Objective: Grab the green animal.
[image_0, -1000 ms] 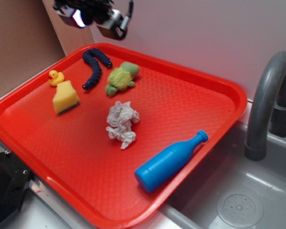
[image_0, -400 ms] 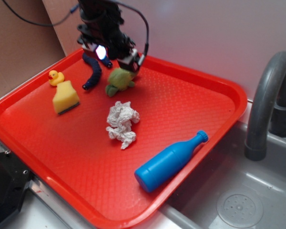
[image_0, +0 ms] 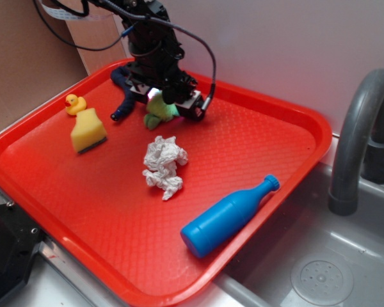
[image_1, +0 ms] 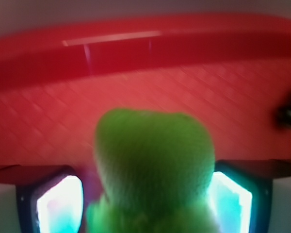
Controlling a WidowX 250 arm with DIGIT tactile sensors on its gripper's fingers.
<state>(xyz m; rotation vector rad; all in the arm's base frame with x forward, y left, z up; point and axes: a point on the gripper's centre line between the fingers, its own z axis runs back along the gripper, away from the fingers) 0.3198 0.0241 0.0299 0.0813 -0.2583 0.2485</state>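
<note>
Six loose things lie on the red tray (image_0: 294, 128), taken here from the near edge back. Nearest, toward five o'clock, a blue bottle (image_0: 227, 217) lies on its side with its cap pointing to the sink side. Just past it, near the tray's middle, sits a crumpled white paper wad (image_0: 164, 165). Out at nine o'clock a yellow sponge (image_0: 88, 132) rests flat, and a tiny yellow duck (image_0: 75, 103) sits touching its far corner.

Farther back, around eleven o'clock, the gripper (image_0: 164, 102) is down over the green animal (image_0: 161, 110) — only the lower part of the lime plush shows under the black housing in the exterior view. The wrist view fills in the rest: the green animal (image_1: 154, 170) sits squarely between the two glowing pads (image_1: 60, 204), one at each flank (the picture is blurred, so actual contact is hard to judge). The claw is merely straddling the toy, not yet clamped.

Beside the arm at its left, a dark blue worm plush (image_0: 123, 102) curves toward the tray's far rim, partly hidden.
</note>
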